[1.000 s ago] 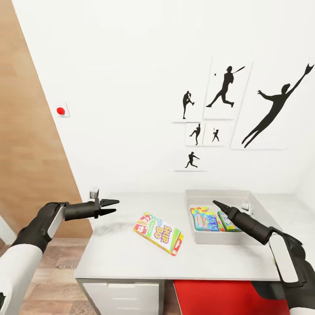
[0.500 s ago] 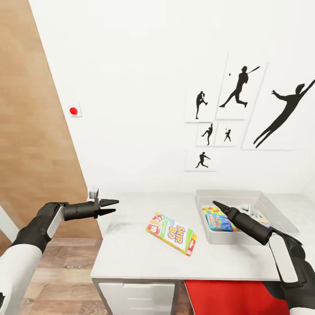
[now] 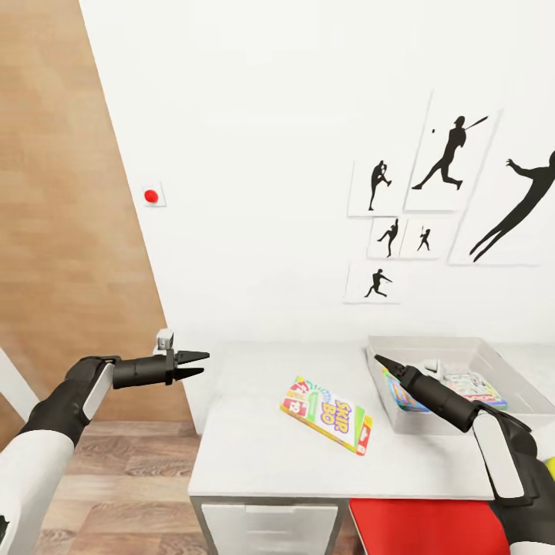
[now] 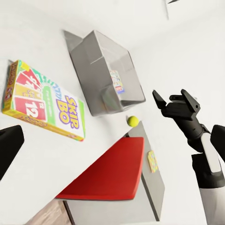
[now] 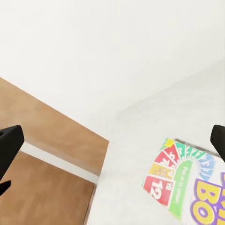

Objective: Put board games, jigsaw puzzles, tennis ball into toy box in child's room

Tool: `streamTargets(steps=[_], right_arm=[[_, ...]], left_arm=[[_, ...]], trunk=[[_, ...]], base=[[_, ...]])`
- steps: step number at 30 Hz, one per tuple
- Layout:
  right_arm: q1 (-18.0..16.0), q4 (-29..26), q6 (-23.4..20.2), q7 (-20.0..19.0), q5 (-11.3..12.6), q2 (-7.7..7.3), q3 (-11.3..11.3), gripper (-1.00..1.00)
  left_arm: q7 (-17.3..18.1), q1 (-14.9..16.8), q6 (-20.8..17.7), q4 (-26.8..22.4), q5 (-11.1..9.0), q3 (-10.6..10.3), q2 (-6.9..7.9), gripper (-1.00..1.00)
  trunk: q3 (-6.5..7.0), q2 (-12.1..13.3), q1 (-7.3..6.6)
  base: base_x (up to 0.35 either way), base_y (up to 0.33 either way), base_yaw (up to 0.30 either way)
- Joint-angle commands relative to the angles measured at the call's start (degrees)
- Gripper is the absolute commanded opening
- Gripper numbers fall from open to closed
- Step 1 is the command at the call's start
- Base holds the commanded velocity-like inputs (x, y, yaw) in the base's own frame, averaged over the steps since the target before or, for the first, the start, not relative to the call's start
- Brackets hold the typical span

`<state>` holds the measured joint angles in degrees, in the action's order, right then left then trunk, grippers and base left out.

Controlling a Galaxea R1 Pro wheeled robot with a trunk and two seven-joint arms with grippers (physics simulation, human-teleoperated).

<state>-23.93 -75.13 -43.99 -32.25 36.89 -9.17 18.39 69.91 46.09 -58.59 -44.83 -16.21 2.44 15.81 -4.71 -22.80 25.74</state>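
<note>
head view shows the skip bo box (image 3: 327, 414) lower centre on the table (image 3: 254, 455), outside the toy box (image 3: 515, 374) already holding games; left gripper (image 3: 193, 364) wide open, right gripper (image 3: 383, 361) empty, gap unclear.

A plain white wall (image 3: 270, 154) is filling the background, evenly lit. Black baseball-player silhouette pictures (image 3: 451, 158) are hanging on it in a cluster. A small red round button on a white plate (image 3: 152, 196) is sitting near a brown wooden door (image 3: 69, 231). Wood-plank flooring (image 3: 131, 478) is showing below.
</note>
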Motion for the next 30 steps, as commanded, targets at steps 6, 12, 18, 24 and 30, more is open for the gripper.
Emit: streamTargets(steps=[6, 12, 18, 24, 30], right_arm=[[-0.1, -0.1, -0.5, 0.9, -0.2, 0.42, -0.3, 1.00], [-0.1, -0.3, -0.9, 6.9, -1.0, 0.79, -0.6, 1.00], [-0.1, -1.4, -4.8, 17.3, -1.5, 1.00, -4.9, 1.00], [-0.7, -3.1, -7.4, 29.3, -1.2, 5.06, -10.8, 1.00], [-7.8, 0.1, -8.4, 44.5, -1.4, 13.02, -12.6, 1.00]], left_arm=[[0.1, 0.1, -0.4, 0.0, -0.1, 0.0, 0.01, 1.00], [0.1, 0.1, -0.3, 0.0, -0.1, 0.0, 0.01, 1.00], [0.1, 0.1, -0.3, 0.0, -0.1, 0.0, 0.01, 1.00], [0.1, 0.1, -0.3, 0.0, 0.0, 0.0, 0.01, 1.00], [0.1, 0.1, -0.3, 0.0, 0.1, 0.0, 0.03, 1.00]], trunk=[[-0.13, -0.1, 0.04], [-0.13, -0.1, 0.04], [-0.13, -0.1, 0.04], [-0.13, -0.1, 0.04], [-0.13, -0.1, 0.04]], base=[[0.040, 0.059, 0.000], [0.008, 0.012, 0.000], [0.002, 0.008, 0.000], [0.000, 0.130, 0.000], [0.000, 0.075, 0.000]])
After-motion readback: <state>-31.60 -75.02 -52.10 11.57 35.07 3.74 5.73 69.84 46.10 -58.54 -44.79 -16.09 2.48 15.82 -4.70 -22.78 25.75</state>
